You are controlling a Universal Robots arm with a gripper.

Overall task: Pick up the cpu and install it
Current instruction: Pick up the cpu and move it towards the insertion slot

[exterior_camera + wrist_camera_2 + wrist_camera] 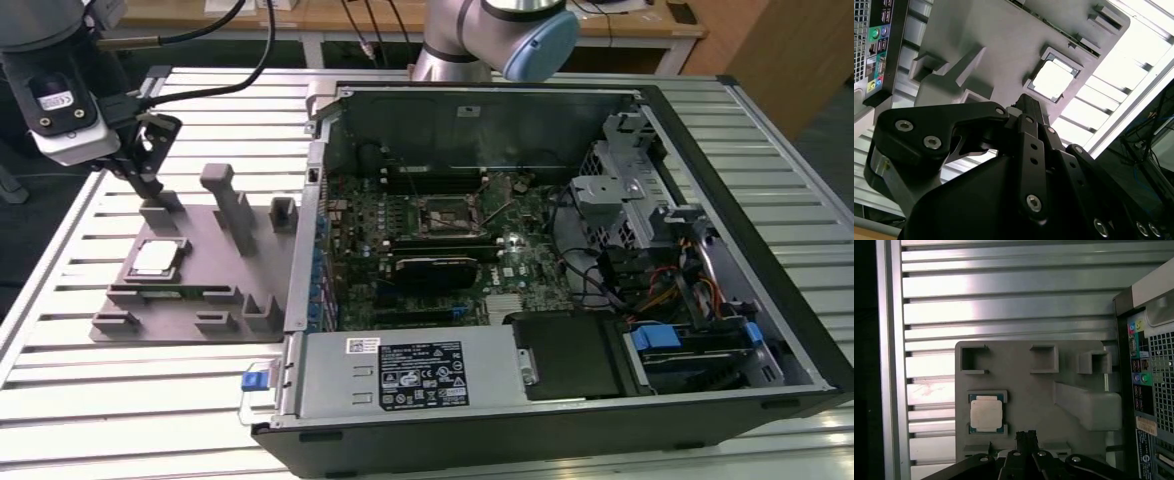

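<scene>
Gripper [144, 180] over grey fixture [214, 262], jaws closed together, holding nothing, cpu [986, 413] flat in fixture pocket, near gripper, not touching.

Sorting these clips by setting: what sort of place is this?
Probably a robotics lab bench for computer assembly: an opened desktop computer case lies on a slatted aluminium table, beside a grey fixture tray holding the cpu.

Silver-topped square cpu [986, 414], seemingly flat, in a grey holder [1029, 390]
</scene>
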